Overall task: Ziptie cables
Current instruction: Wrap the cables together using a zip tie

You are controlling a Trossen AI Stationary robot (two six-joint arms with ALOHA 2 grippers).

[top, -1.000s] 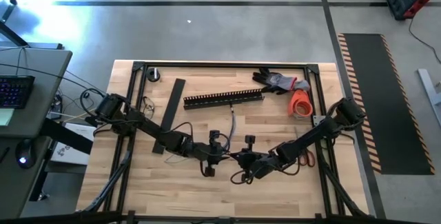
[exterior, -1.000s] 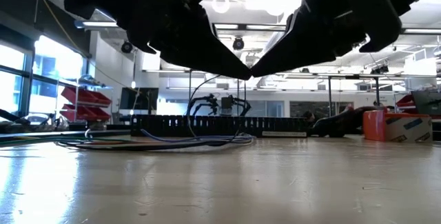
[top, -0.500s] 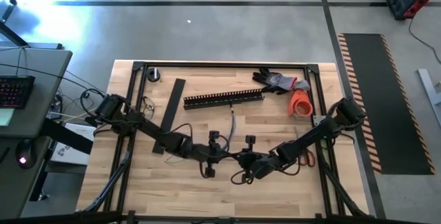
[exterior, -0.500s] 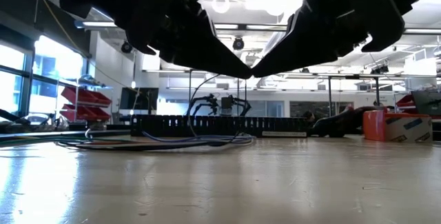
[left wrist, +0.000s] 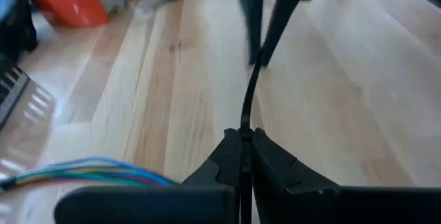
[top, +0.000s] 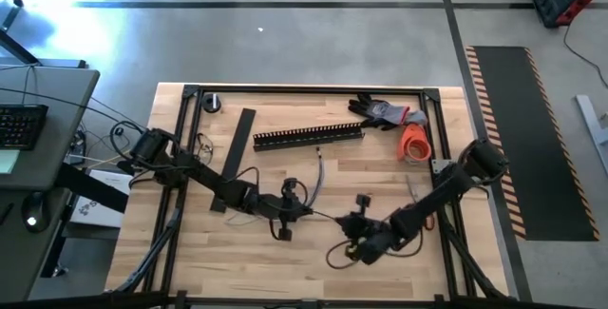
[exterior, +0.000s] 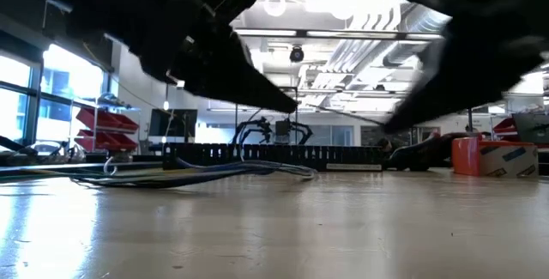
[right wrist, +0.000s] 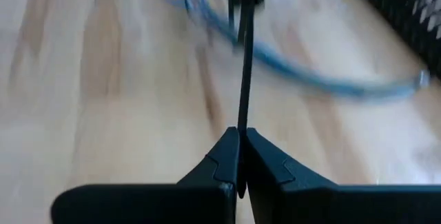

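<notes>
A concrete workshop floor surrounds the pale wooden surface (top: 285, 261), whose black frame fills the middle of the high view.

The left fingers (left wrist: 265, 160) are clenched on the ziptie (left wrist: 247, 103), the thin dark strip running straight out from between them toward the other arm. The right fingers (right wrist: 265, 156) are likewise clamped on the ziptie's other end. In the high view the left gripper (top: 302, 211) sits just left of centre and the right gripper (top: 350, 223) a little lower and to the right, with the strip stretched taut between them. The cables (top: 318, 174) lie slightly above the grippers in that view, below the black slotted channel (top: 308, 136); in the low view they rest flat on the surface at left of centre, inside a thin loop of the ziptie.

To do this step well, I judge both grips should stay firm and the pull should run along the strip, not across it, so it does not twist or slip; the strip should be seated round the wire bundle before tightening further.

Compared with the earlier frames, the two grippers, then tip to tip, have drawn apart: the right arm has pulled back toward the lower right, and the left fingers have closed.
</notes>
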